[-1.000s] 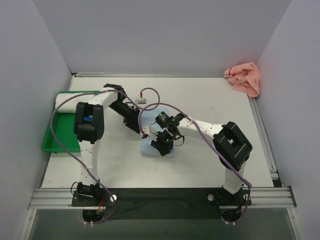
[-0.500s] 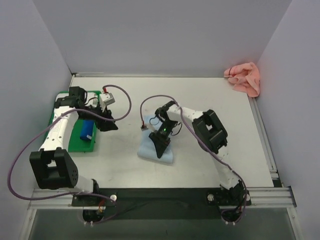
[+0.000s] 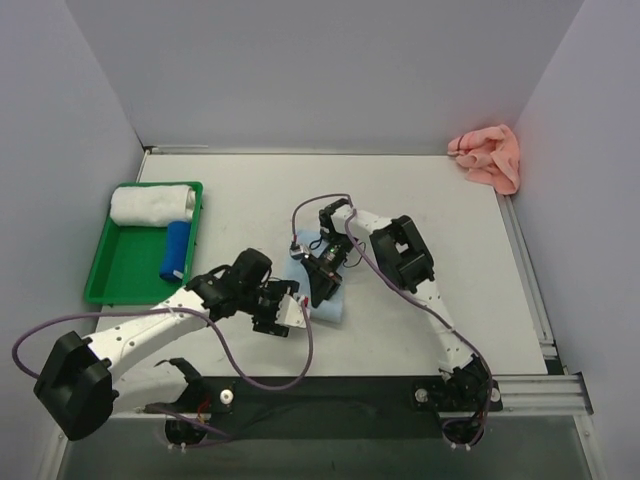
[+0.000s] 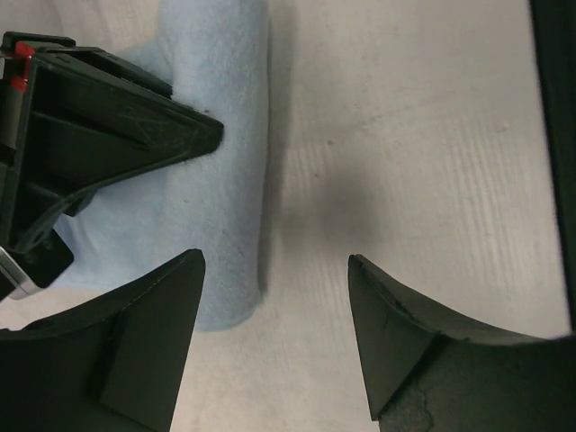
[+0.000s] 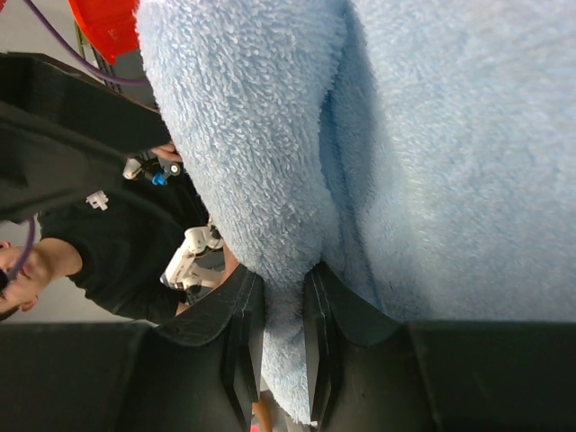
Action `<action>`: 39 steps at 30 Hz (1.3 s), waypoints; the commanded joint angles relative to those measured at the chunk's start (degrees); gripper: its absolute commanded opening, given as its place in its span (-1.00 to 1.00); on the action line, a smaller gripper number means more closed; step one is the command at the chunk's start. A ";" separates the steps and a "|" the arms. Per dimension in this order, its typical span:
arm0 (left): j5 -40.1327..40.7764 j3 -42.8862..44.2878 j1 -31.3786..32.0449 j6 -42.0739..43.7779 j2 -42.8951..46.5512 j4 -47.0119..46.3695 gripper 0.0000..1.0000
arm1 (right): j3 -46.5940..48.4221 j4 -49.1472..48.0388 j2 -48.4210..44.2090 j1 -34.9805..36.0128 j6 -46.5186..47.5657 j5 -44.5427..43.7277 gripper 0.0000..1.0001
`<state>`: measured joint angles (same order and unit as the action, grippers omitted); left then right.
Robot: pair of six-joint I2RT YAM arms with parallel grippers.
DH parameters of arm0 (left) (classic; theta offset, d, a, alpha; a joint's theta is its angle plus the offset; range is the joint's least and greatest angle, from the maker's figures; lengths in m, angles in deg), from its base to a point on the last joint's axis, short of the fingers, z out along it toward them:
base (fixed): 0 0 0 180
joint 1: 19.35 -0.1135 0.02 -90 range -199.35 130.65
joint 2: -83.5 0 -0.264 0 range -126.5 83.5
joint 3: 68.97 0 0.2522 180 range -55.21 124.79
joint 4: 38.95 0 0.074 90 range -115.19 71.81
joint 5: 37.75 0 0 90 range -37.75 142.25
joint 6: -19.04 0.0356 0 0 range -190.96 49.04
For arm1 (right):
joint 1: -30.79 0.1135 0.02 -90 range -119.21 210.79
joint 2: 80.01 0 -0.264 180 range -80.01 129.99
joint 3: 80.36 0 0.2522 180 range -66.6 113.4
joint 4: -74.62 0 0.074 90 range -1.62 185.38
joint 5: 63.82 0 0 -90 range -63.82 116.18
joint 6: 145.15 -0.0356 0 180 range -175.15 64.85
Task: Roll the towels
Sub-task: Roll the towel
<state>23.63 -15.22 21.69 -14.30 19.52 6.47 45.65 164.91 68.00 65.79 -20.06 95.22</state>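
Note:
The light blue towel (image 3: 335, 308) lies partly folded on the table's middle. My right gripper (image 3: 319, 294) is shut on a fold of it; the right wrist view shows the cloth (image 5: 270, 135) pinched between the fingers (image 5: 245, 333). My left gripper (image 3: 292, 312) is open and empty at the towel's near-left edge. In the left wrist view, the towel's edge (image 4: 225, 189) lies just ahead of its left finger (image 4: 135, 342), with the right gripper's fingers (image 4: 108, 135) resting on the cloth. The salmon pink towel (image 3: 490, 156) lies crumpled at the far right corner.
A green tray (image 3: 125, 275) at the left holds a rolled white towel (image 3: 150, 204) and a small dark blue roll (image 3: 177, 250). Walls stand close on the left, back and right. A metal rail (image 3: 320, 388) runs along the near edge.
My left arm has swung from left of the blue towel to its near-left edge. My right gripper has stayed on the towel, shifting only slightly.

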 commanded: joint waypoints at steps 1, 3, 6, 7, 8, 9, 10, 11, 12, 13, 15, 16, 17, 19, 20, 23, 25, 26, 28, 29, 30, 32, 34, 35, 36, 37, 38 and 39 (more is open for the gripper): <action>9.45 0.97 2.99 0.90 -4.47 -15.72 0.51 | 1.31 2.74 1.58 0.24 2.35 -2.94 -1.00; 11.47 1.41 3.61 2.22 -8.16 -19.16 0.51 | 1.48 3.01 1.76 0.15 2.52 -2.94 -1.00; 11.84 2.81 4.40 3.01 -12.91 -20.67 0.48 | 1.92 3.10 2.11 -0.11 2.18 -2.85 -1.00; 11.66 3.16 4.58 3.19 -13.96 -20.24 0.45 | 2.10 3.10 2.37 -0.20 2.00 -2.77 -1.00; 11.40 3.43 5.01 3.02 -15.54 -19.89 0.42 | 2.27 3.10 2.46 -0.37 1.48 -2.68 -1.00; 10.96 3.43 5.19 3.01 -16.16 -19.36 0.33 | 2.54 3.18 2.64 -0.64 1.30 -2.59 -1.00; 10.78 3.34 5.37 2.93 -16.69 -18.14 0.27 | 2.71 3.10 2.81 -0.81 1.03 -2.59 -0.98; 10.95 3.34 5.72 2.40 -17.83 -17.34 0.19 | 2.80 2.84 2.90 -0.99 0.42 -2.68 -0.94; 12.00 4.04 5.98 1.79 -18.54 -14.55 -0.08 | 3.06 2.75 2.99 -1.60 -0.11 -2.50 -0.89; 12.36 4.65 6.16 0.83 -19.24 -12.61 -0.23 | 3.33 2.57 3.34 -1.95 -0.72 -2.33 -0.75; 13.41 5.54 5.72 -2.43 -20.30 -8.91 -0.52 | 3.33 1.08 3.69 -3.53 -4.39 -1.89 -0.60; 13.76 4.84 5.63 -3.31 -20.13 -6.63 -0.64 | 3.07 0.21 3.43 -4.24 -5.98 -1.71 -0.45; 14.12 3.88 5.46 -4.62 -18.82 -6.09 -0.68 | 2.46 -2.50 3.17 -4.85 -7.74 -1.71 -0.40; 14.21 2.03 5.02 -5.25 -17.58 -5.47 -0.72 | 0.53 -6.03 1.51 -6.43 -13.37 -2.41 -0.30; 14.12 1.07 5.11 -5.94 -17.14 -5.03 -0.75 | 0.26 -8.31 0.98 -6.79 -14.34 -2.50 -0.28; 11.40 3.76 5.02 -8.05 -20.98 -1.00 -0.80 | 0.25 -11.13 -1.39 -8.28 -18.56 -4.17 -0.25; 8.33 6.14 4.23 -8.59 -23.63 2.59 -0.81 | -0.27 -12.89 -5.07 -8.98 -20.66 -5.22 -0.15; 7.19 8.50 3.62 -8.59 -26.25 3.57 -0.81 | -1.23 -13.60 -6.75 -9.77 -21.03 -6.27 -0.14; 4.02 11.59 1.95 -7.45 -29.25 8.03 -0.81 | -2.29 -14.39 -12.26 -11.00 -21.03 -8.21 -0.05; 2.53 13.61 -0.15 -5.88 -32.49 9.98 -0.81 | -3.51 -15.00 -14.22 -12.40 -20.77 -9.78 -0.04; 0.08 17.63 -1.12 -5.08 -34.26 14.35 -0.80 | -4.05 -15.18 -16.15 -13.29 -20.16 -10.75 -0.03; -2.39 22.39 -3.84 -3.24 -39.86 18.94 -0.80 | -5.80 -16.67 -22.47 -15.04 -19.10 -12.51 -0.02; -6.00 28.18 -5.34 -2.09 -43.40 23.94 -0.80 | -8.79 -18.25 -28.96 -18.03 -18.05 -13.22 0.14; -6.88 29.96 -5.79 -1.04 -46.90 25.71 -0.79 | -9.93 -18.96 -31.26 -19.00 -17.78 -13.92 0.14; -8.45 32.24 -6.75 -0.51 -48.67 27.56 -0.78 | -12.29 -19.49 -33.37 -20.57 -16.56 -14.62 0.14; -9.34 36.35 -7.11 0.11 -50.60 31.58 -0.78 | -13.53 -19.93 -37.83 -21.29 -16.11 -15.15 0.15; -10.30 39.00 -7.55 1.07 -54.63 33.71 -0.76 | -15.02 -21.06 -40.05 -21.73 -15.50 -15.59 0.15; -12.05 41.38 -8.51 1.69 -56.75 38.08 -0.75 | -16.43 -21.60 -42.25 -21.99 -13.93 -16.64 0.15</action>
<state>15.81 22.74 14.50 -17.12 -28.57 28.61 32.62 143.71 33.66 44.04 -37.48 81.93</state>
